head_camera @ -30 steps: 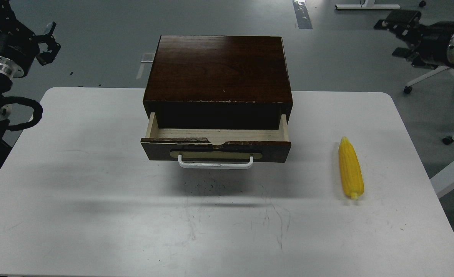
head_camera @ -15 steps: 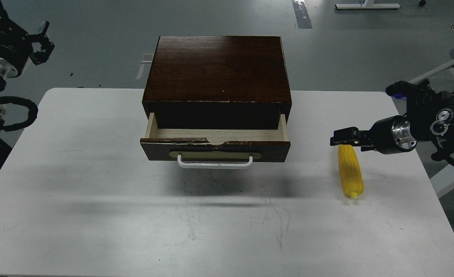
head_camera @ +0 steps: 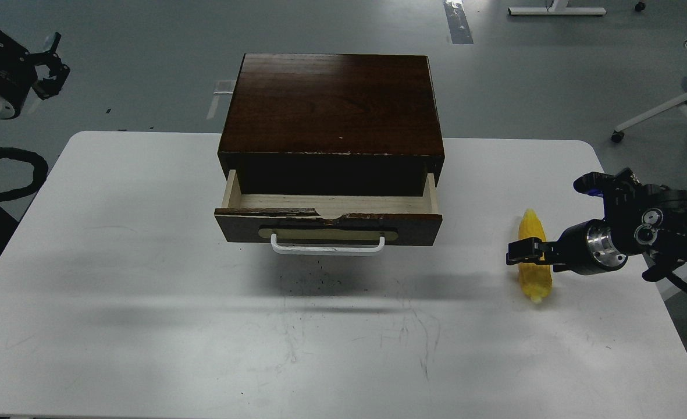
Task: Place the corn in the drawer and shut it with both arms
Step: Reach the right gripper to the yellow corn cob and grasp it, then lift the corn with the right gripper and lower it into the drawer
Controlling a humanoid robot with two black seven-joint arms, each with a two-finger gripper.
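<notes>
The yellow corn (head_camera: 536,280) lies on the white table (head_camera: 145,326) at the right, its tapered end pointing away from me. My right gripper (head_camera: 524,251) comes in from the right and sits across the corn's middle, covering part of it. Its dark fingers cannot be told apart. The dark-brown drawer (head_camera: 327,226), with a white bar handle (head_camera: 327,248), stands pulled partly out of the wooden box (head_camera: 331,105). Its pale inside shows nothing in it. My left gripper (head_camera: 54,58) hangs off the table at the far upper left, its fingers apart and empty.
Black scuff marks spot the table in front of the drawer. White chair legs on castors (head_camera: 657,110) stand on the grey floor at the upper right, beyond the table's edge.
My right arm has swung in from the upper right and come down onto the corn's middle. My left arm has drifted a little further left. The corn's far tip has shifted slightly right; the drawer has not moved.
</notes>
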